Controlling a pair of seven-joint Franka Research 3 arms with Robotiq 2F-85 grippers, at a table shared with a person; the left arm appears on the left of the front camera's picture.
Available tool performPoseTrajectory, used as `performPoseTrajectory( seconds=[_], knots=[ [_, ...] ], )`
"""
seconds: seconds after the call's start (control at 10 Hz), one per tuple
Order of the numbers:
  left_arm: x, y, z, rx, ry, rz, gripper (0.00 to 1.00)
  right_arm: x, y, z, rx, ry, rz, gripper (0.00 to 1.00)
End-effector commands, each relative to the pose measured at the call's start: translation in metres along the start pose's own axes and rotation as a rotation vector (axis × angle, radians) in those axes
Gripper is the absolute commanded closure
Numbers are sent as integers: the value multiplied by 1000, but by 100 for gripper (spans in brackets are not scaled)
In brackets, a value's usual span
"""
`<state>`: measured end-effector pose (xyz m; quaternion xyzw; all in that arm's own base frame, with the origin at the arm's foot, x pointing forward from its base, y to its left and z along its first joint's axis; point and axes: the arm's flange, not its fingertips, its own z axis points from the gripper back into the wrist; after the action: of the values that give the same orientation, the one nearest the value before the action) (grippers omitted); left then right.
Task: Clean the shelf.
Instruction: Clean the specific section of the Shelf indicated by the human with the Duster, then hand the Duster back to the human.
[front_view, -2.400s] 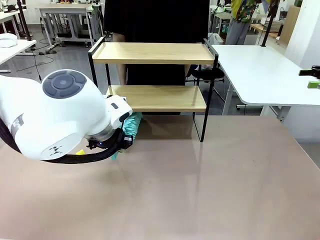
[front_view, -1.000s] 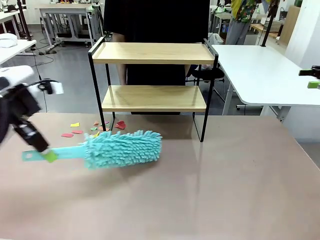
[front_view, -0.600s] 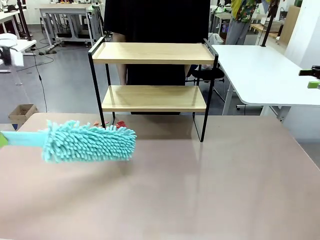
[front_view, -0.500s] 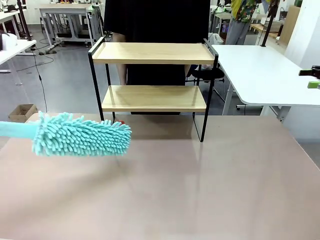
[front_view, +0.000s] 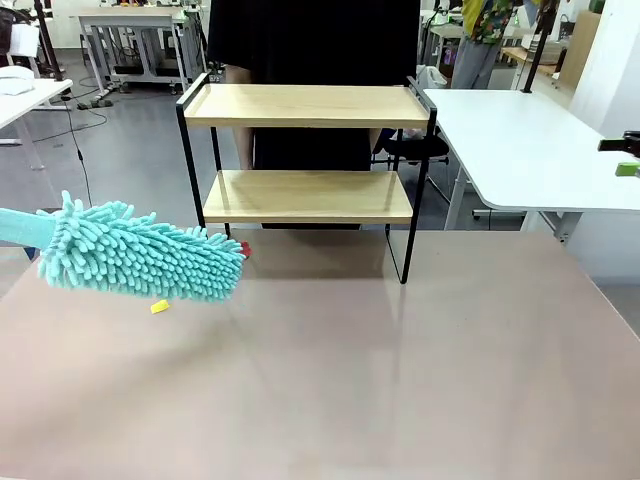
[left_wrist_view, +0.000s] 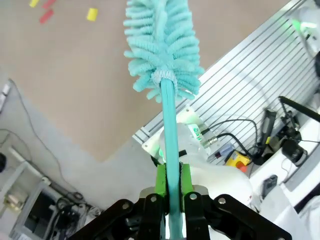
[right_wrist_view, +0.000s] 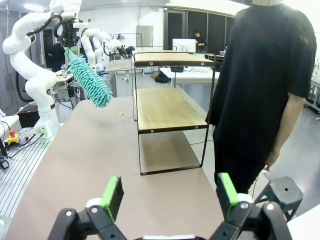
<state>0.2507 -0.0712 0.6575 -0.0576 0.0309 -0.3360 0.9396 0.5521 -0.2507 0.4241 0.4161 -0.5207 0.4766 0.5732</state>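
Free passage is offered across the table (front_view: 420, 380) in the lower and right parts of the front frame; the upper centre is blocked by the shelf (front_view: 305, 106), the left by the duster (front_view: 140, 262)

1. The place is a robotics lab or research workshop: an open hall with a bare grey floor (front_view: 130, 170).
2. White work tables (front_view: 520, 140) on metal legs stand around the room.
3. A white robot arm (right_wrist_view: 45, 107) rises from a slotted aluminium base plate (right_wrist_view: 20, 172) at the edge of a brown table (front_view: 400, 380).
4. A yellow box with a red emergency-stop button (left_wrist_view: 239, 161) sits beside that base, among black cables (left_wrist_view: 230, 120).
5. A screen (right_wrist_view: 183, 45) stands on a far desk.
6. The small shelf (front_view: 305, 105) stands out on the brown table.
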Motion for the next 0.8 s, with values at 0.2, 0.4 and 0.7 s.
performPoseTrajectory(
  seconds=[0.2,0.4,0.7],
  knots=[
    [-9,8,-3,-34,-28,-6,87,4,0,-2,2,-1,7,0],
    [-9,8,-3,-34,-28,-6,87,4,0,-2,2,-1,7,0],
    [-9,8,-3,-34,-28,-6,87,4,0,-2,2,-1,7,0]
  ],
)
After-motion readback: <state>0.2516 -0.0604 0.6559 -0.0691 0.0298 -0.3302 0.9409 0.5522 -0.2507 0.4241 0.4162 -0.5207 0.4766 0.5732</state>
